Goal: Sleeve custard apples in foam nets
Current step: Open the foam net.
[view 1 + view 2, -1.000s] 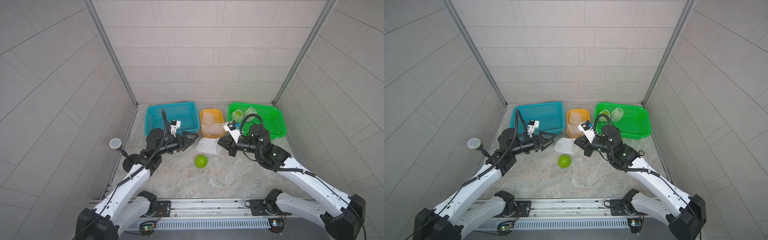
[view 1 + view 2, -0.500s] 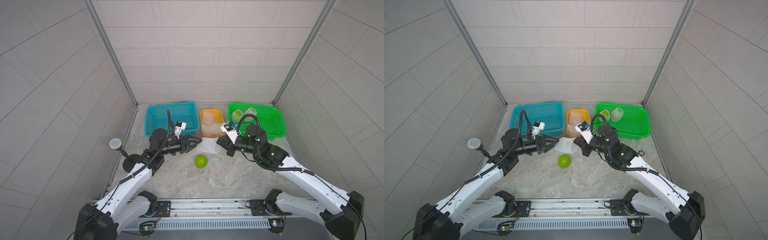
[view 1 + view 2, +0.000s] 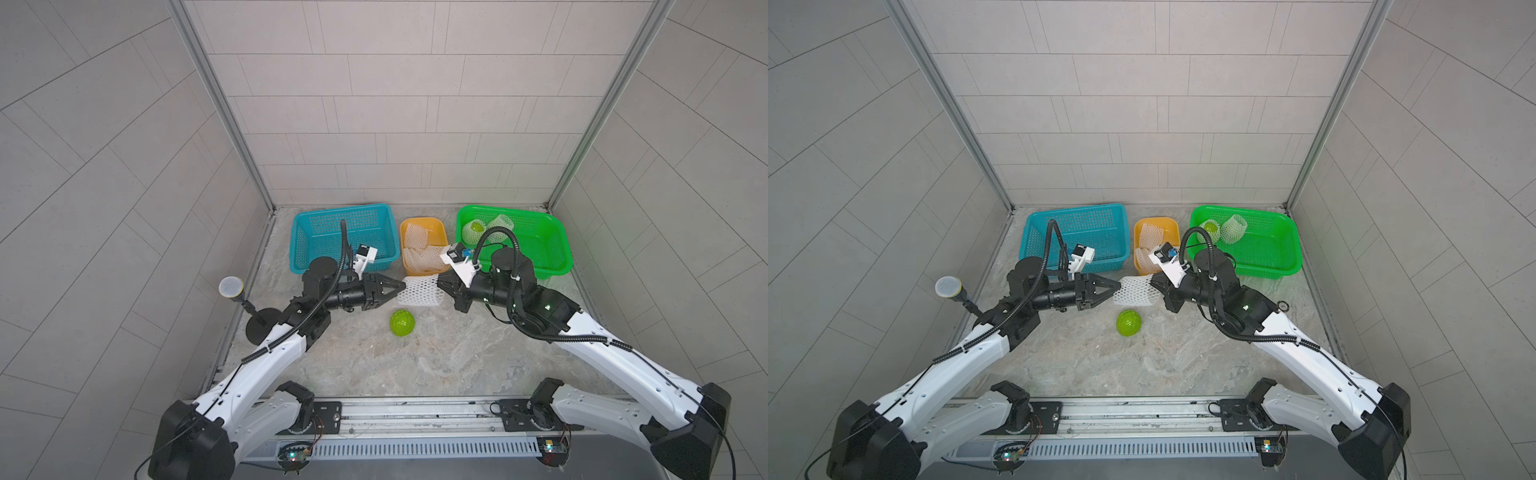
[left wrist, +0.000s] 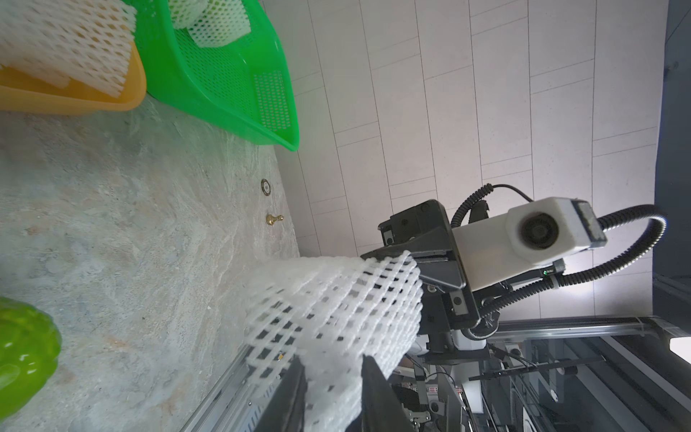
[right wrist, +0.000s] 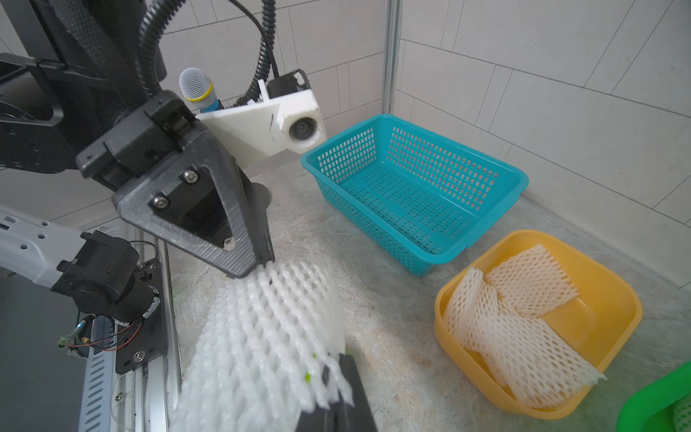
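— At mid-frame in both top views, what is strung between the two arms?

— One foam net (image 3: pixel 417 291), a white mesh tube lying sideways. The left gripper (image 3: pixel 401 285) has its jaws open around the edge of the tube nearest the frame's left. The right gripper (image 3: pixel 439 285) is clamped tight on the opposite edge.

— And the fruit?

— A bare custard apple (image 3: pixel 402 323) sits on the table (image 3: pixel 415 365) just below the net in the frame, touching neither claw. A sleeved custard apple (image 3: pixel 473 230) (green showing through its mesh) lies in the green basket (image 3: pixel 555 253), right of centre. Beside it is a second netted shape (image 3: pixel 500 223) whose contents I cannot make out.

— Spare sleeves?

— The spare foam nets (image 3: pixel 415 249) are folded in the orange tub (image 3: pixel 422 221), between the green basket and the blue basket (image 3: pixel 299 253).
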Controlling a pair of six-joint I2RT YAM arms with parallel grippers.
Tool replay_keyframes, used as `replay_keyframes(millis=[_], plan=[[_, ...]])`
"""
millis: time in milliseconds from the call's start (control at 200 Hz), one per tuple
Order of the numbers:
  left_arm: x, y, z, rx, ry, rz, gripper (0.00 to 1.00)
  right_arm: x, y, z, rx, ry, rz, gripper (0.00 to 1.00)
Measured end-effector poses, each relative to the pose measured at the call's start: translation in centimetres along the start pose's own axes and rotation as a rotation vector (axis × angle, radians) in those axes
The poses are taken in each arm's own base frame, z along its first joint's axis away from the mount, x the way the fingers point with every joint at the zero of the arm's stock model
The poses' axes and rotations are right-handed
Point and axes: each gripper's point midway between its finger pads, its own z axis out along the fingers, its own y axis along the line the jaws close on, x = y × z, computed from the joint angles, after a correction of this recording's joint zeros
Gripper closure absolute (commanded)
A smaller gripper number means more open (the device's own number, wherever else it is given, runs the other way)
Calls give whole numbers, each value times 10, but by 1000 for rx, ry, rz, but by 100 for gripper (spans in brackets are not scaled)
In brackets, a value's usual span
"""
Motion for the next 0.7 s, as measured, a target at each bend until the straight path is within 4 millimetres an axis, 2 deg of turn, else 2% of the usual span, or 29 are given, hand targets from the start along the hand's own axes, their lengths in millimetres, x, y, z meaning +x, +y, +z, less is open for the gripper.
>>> replay_keyframes(millis=[45, 135, 290, 345, 420, 445, 475, 530, 635, 700], plan=[[3, -1, 1, 6, 11, 3, 74, -1, 1, 0, -1, -3, -5, 100], [5, -3, 2, 14, 22, 8, 86, -4, 2, -1, -3, -9, -13, 100], [7, -2, 3, 23, 24, 12, 94, -7, 2, -1, 0, -13, -26, 100], [7, -1, 3, 25, 22, 13, 100, -7, 1, -1, 6, -14, -29, 100], [5, -2, 3, 30, 14, 18, 100, -9, 0, -2, 15, -16, -31, 100], [5, -2, 3, 31, 10, 19, 100, -9, -1, -2, 20, -18, -31, 94], [4, -3, 3, 36, 4, 23, 100, -9, -2, -3, 27, -19, -31, 82], [2, -3, 3, 44, -9, 23, 100, -10, -4, -4, 43, -20, -25, 66], [-4, -5, 3, 63, -43, 26, 100, -11, -13, -7, 98, -23, -6, 46], [-9, -5, 2, 70, -68, 28, 100, -11, -21, -12, 148, -31, 16, 39]])
